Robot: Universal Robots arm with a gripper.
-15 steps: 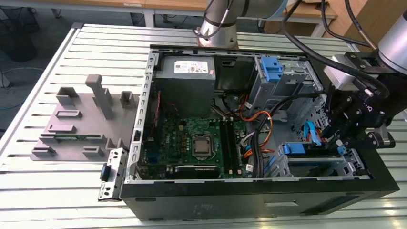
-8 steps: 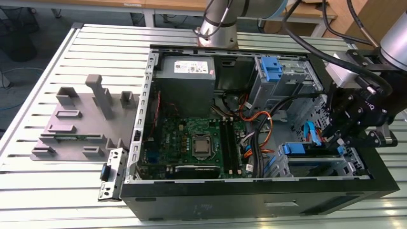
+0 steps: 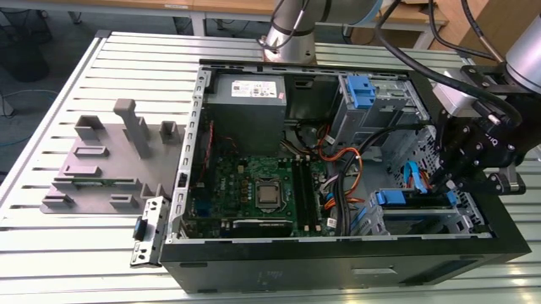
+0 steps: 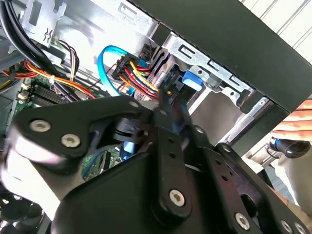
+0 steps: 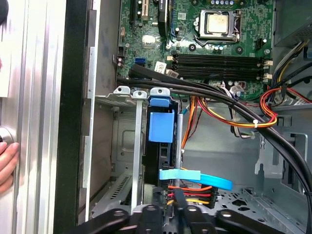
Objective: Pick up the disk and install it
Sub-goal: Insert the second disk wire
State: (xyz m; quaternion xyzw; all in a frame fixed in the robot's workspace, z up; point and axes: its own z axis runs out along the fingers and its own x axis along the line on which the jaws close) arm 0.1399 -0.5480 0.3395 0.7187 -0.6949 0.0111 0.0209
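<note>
The disk (image 3: pixel 412 204) stands on edge in the drive bay at the case's corner on the exterior view's right, with blue carrier plastic at its ends. In the first wrist view its blue carrier tab (image 5: pixel 161 126) sits at the bay's mouth; the second wrist view shows the tab (image 4: pixel 191 79) beside the metal cage. My gripper (image 3: pixel 443 189) reaches down into the case at the disk's cabled end. Its fingers (image 4: pixel 165 109) stand close together with no gap showing, among the red and yellow power leads. The same gripper (image 5: pixel 178 201) sits just behind a blue data cable (image 5: pixel 195 176).
The open black case (image 3: pixel 338 269) holds a motherboard (image 3: pixel 253 183), a grey power-supply box (image 3: pixel 247 88), a blue clip (image 3: pixel 361 92) in the upper bay, and thick black cables (image 5: pixel 219 95). A grey fixture (image 3: pixel 101 164) lies on the slatted table. A person's hand (image 4: pixel 297 122) rests outside the case.
</note>
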